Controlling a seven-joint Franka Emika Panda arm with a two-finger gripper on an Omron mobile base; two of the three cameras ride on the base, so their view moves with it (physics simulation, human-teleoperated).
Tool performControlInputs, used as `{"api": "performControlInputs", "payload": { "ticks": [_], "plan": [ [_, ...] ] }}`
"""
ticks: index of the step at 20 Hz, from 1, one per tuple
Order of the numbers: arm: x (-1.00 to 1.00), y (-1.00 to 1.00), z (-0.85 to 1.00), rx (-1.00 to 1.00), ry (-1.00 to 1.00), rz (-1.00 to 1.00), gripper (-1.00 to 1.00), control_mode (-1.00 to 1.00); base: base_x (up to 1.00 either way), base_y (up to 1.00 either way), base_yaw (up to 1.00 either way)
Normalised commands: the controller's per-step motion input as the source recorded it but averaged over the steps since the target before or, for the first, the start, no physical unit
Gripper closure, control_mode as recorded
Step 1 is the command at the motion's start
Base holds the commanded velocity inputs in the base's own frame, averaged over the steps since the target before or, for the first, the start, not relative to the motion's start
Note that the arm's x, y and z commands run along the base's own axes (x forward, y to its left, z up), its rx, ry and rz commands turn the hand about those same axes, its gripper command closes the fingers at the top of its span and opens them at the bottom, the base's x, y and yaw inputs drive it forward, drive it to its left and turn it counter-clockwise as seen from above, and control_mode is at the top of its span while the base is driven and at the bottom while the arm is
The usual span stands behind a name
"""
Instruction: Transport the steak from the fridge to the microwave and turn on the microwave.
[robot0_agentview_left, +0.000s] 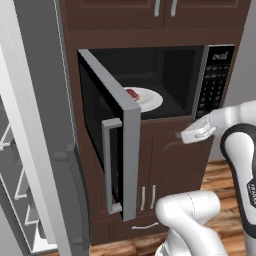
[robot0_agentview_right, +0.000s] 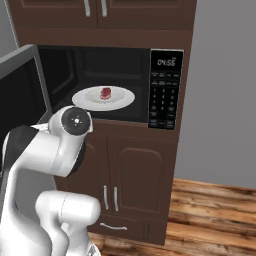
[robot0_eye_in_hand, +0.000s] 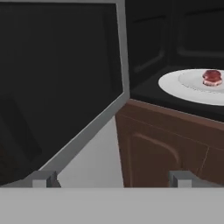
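End effector (robot0_eye_in_hand: 112, 178) spread, microwave door (robot0_eye_in_hand: 61, 83) alongside

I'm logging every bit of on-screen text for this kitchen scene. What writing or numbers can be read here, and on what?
"04:55": clock display at the top of the microwave control panel.
Keypad button labels: too small to read.
Dark lettering on the robot's arm: too blurred to read.

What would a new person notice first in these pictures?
The microwave stands wide open, its door swung out to the left. Inside, a small red steak lies on a white plate. The open gripper is empty, below the plate and facing the door.
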Motion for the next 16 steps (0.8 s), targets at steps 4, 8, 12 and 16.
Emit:
{"api": "performControlInputs", "payload": {
  "ticks": [4,8,12,16],
  "plan": [
    [-0.51,0.05,0.01,-0.01,-0.06,0.13,-1.0,-1.0,0.0,0.0,0.0],
    [-0.48,0.15,0.0,0.0,-0.04,-0.05,-1.0,-1.0,0.0,0.0,0.0],
    [-0.53,0.15,0.01,0.01,-0.01,-0.1,-1.0,-1.0,0.0,0.0,0.0],
    [-0.56,0.06,0.03,0.03,-0.02,-0.04,-1.0,-1.0,0.0,0.0,0.0]
  ]
}}
